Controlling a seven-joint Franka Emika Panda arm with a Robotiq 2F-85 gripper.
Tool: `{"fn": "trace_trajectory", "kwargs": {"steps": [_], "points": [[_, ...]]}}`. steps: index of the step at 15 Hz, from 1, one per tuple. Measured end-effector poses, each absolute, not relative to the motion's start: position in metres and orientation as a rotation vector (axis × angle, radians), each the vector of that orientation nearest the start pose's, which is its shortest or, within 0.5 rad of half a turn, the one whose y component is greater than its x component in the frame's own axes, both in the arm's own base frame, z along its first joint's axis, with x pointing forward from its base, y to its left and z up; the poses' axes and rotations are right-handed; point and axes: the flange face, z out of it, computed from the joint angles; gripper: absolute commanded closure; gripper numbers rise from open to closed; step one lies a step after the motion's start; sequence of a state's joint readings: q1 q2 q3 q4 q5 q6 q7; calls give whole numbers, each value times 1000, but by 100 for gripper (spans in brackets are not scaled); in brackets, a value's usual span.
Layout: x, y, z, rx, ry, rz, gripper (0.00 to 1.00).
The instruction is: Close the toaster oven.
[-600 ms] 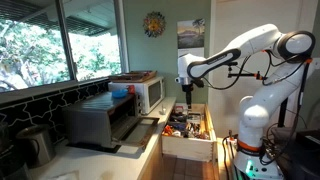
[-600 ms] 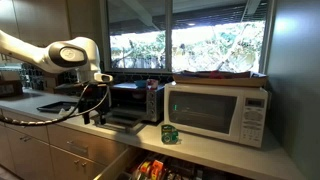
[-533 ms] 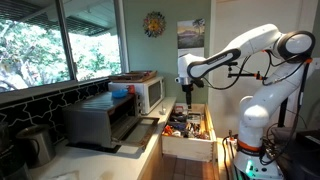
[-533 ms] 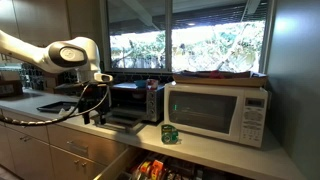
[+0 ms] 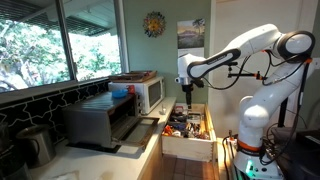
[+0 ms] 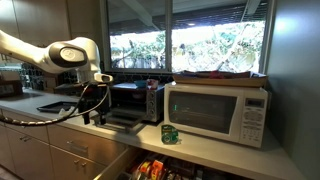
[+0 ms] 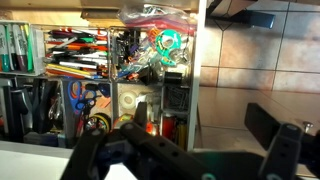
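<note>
Silver-grey boxy metal toaster oven (image 5: 98, 122) stands open on the pale counter (image 6: 215, 150), with the arm well short of its door.

It sits under the window, just beside the white microwave (image 6: 215, 112), with its dark-glass drop-down door (image 6: 128, 122) lying flat toward the counter edge. The black gripper (image 7: 185, 160) hangs over an open wooden drawer of pens and scissors (image 7: 100, 70), its fingers spread wide and holding nothing. The step probably goes best by coming in low under the door's front lip, then pushing up and back along the hinge arc; pressing from above would do nothing.
</note>
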State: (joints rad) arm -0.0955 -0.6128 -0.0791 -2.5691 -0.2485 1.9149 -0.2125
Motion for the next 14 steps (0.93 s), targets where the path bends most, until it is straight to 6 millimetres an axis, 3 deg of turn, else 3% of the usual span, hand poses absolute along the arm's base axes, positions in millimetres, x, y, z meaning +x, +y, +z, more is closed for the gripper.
{"fn": "trace_trajectory", "kwargs": {"steps": [9, 11, 14], "points": [[351, -87, 462, -3267, -194, 58, 0], [354, -115, 458, -3191, -104, -49, 0], [362, -169, 434, -3050, 53, -182, 0]]}}
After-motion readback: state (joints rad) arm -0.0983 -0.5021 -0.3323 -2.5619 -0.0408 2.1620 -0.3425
